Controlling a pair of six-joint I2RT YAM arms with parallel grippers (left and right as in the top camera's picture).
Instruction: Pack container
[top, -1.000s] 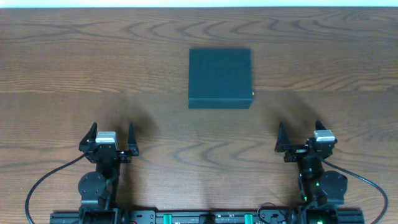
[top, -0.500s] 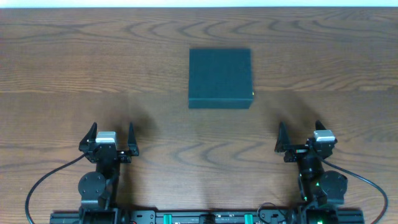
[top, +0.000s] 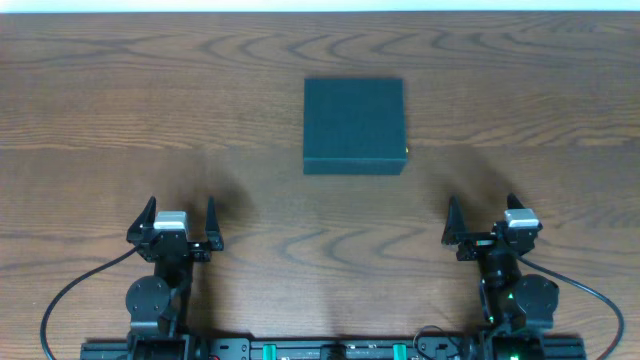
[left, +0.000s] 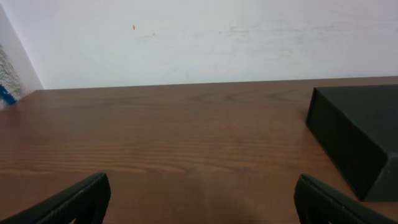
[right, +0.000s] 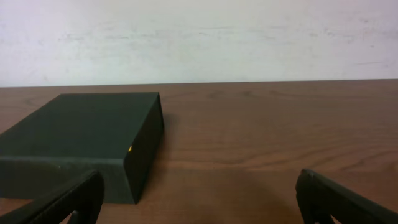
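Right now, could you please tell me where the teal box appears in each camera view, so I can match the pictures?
Overhead: the container sits closed at upper centre, slightly right of the middle.
Left wrist: the container is at the right edge, cut off by the frame.
Right wrist: the container is at lower left.
Shared landmark: the far edge of the wooden table, where it meets the white background.

Left claw (left: 202, 200) wide open, w/ dark fingertips (left: 84, 198) in the btm corners & nothing btwn them. Brown wood-grain surface (left: 174, 130) runs to a white wall (left: 205, 37). Dark container (left: 354, 134) sits at right, lid shut, partly cut off by frame edge.
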